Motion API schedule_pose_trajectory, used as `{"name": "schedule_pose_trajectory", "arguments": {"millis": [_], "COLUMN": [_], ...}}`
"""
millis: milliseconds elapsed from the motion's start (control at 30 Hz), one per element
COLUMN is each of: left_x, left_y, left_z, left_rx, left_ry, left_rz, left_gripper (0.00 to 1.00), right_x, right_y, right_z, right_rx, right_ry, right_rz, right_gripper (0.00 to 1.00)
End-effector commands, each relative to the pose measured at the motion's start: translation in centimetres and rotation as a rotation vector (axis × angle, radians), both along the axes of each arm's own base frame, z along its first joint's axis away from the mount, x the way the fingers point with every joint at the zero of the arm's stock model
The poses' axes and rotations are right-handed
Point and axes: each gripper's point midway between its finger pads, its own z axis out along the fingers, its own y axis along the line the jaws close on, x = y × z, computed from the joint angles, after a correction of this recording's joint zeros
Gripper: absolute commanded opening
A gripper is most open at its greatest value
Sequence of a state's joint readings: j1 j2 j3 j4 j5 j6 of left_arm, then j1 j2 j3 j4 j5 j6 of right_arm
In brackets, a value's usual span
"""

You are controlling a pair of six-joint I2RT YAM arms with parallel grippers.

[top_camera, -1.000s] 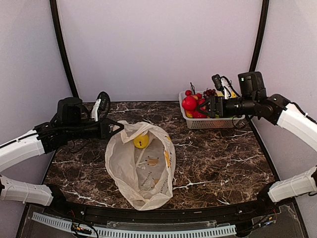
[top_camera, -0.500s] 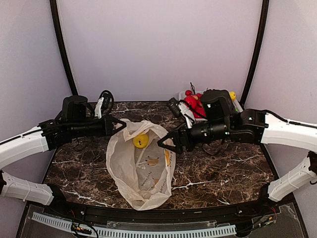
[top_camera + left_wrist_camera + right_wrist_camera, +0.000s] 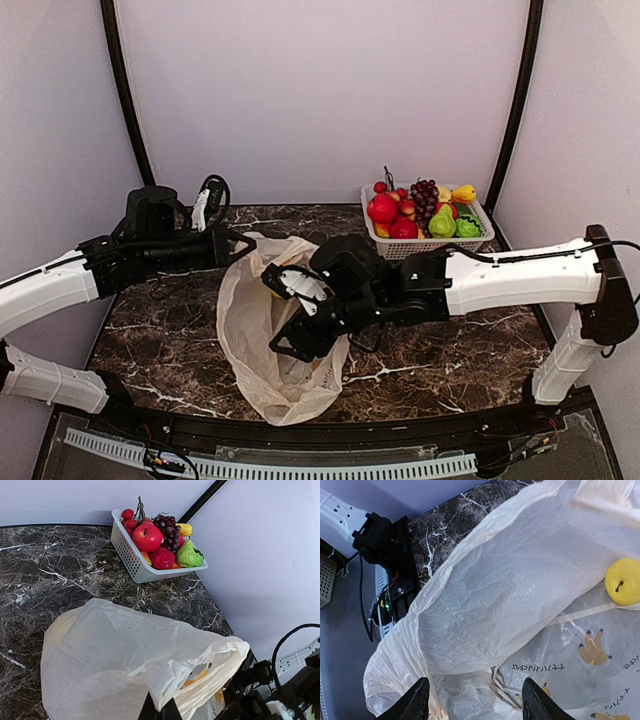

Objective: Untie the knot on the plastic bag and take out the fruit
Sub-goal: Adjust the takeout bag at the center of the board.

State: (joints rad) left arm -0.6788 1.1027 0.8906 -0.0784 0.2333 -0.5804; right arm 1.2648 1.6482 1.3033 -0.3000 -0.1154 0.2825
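Looking over the top view, I see the plastic bag [image 3: 248, 325] lying left of centre on the dark marble table [image 3: 460, 340], its bottom toward the far side and its mouth open upward and toward the near edge. My left gripper [image 3: 240, 248] is at the far-left lip of the bag. In the left wrist view its fingertips [image 3: 160, 713] are pressed together on a fold of the rim, which is lifted so the mouth gapes. My right gripper [image 3: 290, 342] reaches in from the right and hangs over the middle of the bag. In the right wrist view its two fingers [image 3: 418, 700] stand well apart with only crinkled plastic below them and nothing clamped; I cannot tell whether the tips touch the film. A yellow fruit [image 3: 623, 581] lies inside the bag toward the bottom. The white mesh basket [image 3: 430, 249] sits at the far right, well apart from the bag, holding a red apple [image 3: 147, 536], dark grapes [image 3: 169, 527] and a green piece [image 3: 189, 555].
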Motion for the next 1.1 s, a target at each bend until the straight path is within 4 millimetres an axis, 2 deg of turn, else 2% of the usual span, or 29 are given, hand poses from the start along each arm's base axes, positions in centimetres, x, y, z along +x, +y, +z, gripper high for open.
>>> {"name": "schedule_pose_trajectory", "arguments": {"millis": [0, 100, 233, 400, 567, 667, 767, 867, 1067], "left_x": [0.1, 0.2, 0.0, -0.8, -2.4, -3.8, -5.8, -6.9, -10.0], "left_y": [0.2, 0.7, 1.1, 1.3, 0.9, -0.6, -2.9, -4.5, -8.5], "left_z": [1.9, 2.8, 3.4, 3.8, 3.2, 3.1, 3.3, 4.5, 7.9], "left_rx": [-0.003, 0.0, 0.013, 0.032, 0.06, 0.04, 0.027, -0.007, -0.144], "left_ry": [-0.042, -0.069, -0.087, -0.104, -0.107, -0.084, -0.079, -0.086, -0.118], "left_rz": [0.012, 0.028, 0.035, 0.004, -0.073, -0.154, -0.24, -0.274, -0.347], "left_gripper": [0.01, 0.01, 0.01, 0.01, 0.01, 0.01, 0.01, 0.01, 0.01], "right_x": [-0.9, -1.0, -0.3, 2.1, 5.0, 6.8, 8.4, 9.0, 7.8], "right_y": [0.8, 0.1, -2.1, -7.2, -11.8, -13.5, -14.5, -13.9, -9.3], "right_z": [-2.7, -6.0, -9.7, -12.7, -12.6, -12.0, -11.5, -10.3, -7.7], "right_rx": [-0.06, -0.141, -0.286, -0.466, -0.481, -0.469, -0.459, -0.412, -0.2], "right_ry": [0.028, 0.057, 0.062, 0.054, 0.072, 0.072, 0.071, 0.076, 0.165], "right_rz": [0.022, 0.014, -0.051, -0.194, -0.313, -0.367, -0.412, -0.409, -0.294], "right_gripper": [0.6, 0.6, 0.6, 0.62, 0.64, 0.65, 0.65, 0.65, 0.66]}}
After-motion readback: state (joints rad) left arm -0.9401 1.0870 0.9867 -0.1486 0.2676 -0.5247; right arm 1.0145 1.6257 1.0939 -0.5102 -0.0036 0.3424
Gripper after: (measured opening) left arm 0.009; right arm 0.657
